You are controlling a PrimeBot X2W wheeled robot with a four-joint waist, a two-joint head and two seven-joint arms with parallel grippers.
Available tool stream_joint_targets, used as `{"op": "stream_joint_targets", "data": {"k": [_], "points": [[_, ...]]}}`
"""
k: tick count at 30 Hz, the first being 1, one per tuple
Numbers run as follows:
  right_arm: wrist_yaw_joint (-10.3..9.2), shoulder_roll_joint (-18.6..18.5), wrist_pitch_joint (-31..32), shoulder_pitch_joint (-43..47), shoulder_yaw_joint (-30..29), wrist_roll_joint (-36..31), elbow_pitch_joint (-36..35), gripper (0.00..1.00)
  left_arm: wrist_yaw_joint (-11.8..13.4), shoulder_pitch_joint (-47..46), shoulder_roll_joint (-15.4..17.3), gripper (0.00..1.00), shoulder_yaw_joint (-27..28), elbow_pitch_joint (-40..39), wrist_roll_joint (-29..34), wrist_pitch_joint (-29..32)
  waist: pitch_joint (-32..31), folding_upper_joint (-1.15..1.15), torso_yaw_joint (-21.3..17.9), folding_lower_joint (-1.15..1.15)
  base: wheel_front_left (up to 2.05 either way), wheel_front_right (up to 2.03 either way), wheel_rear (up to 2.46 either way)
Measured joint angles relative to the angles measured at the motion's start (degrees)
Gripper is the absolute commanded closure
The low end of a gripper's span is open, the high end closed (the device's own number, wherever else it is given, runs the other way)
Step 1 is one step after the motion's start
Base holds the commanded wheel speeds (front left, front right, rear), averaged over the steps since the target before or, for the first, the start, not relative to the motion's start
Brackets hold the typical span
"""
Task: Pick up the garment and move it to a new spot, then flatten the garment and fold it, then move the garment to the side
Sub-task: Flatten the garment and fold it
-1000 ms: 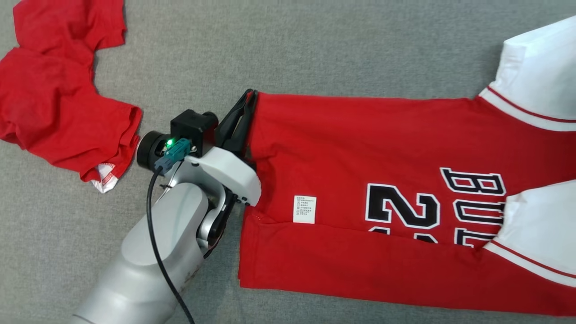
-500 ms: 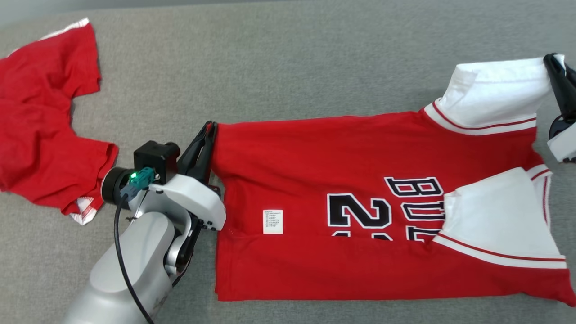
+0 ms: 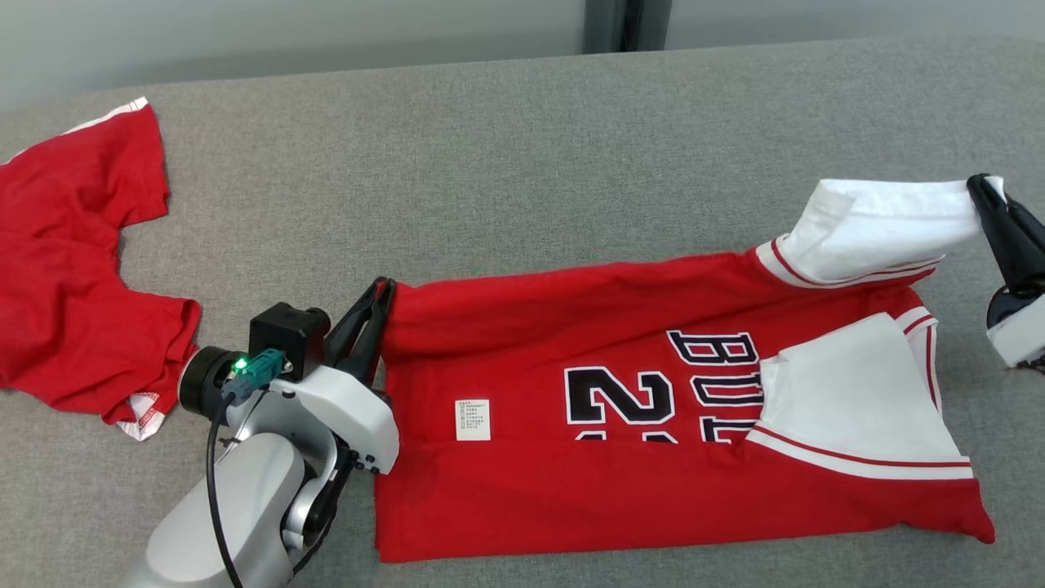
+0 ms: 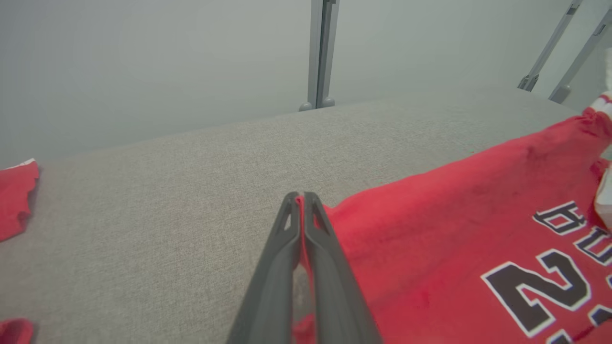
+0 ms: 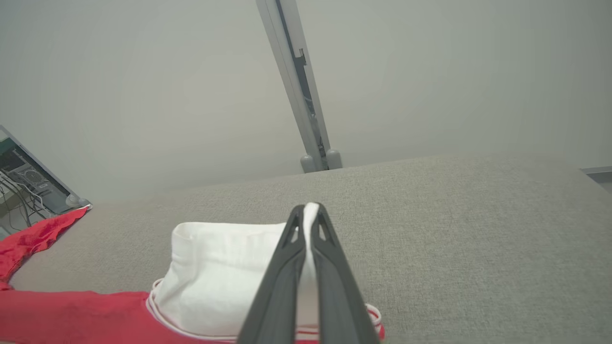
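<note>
Grey fabric table (image 3: 506,163) before a pale wall (image 3: 286,33). Spread across its middle and right, a red jersey (image 3: 620,327), hem to the left, black lettering up, near long edge folded over. Left hand (image 3: 382,284) clamped tight on the far hem corner, red cloth pinched between the fingers (image 4: 330,267). Right hand (image 3: 980,181) closed on the end of the far sleeve (image 3: 882,220), white, raised off the table. Near sleeve (image 3: 849,400) folded flat over the chest. Well apart at the left, a crumpled red shirt (image 3: 73,269).
</note>
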Motion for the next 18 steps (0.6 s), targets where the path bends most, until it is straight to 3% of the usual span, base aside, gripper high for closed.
{"op": "stream_joint_targets", "data": {"k": [18], "points": [[-0.01, -2.4, 6.2, 10.3, 0.3, 6.6, -6.7, 1.0, 0.0, 6.7, 5.7, 1.0, -3.7, -7.2, 0.7, 4.1, -2.3, 0.0, -0.1, 0.0, 0.0, 0.0, 0.0]]}}
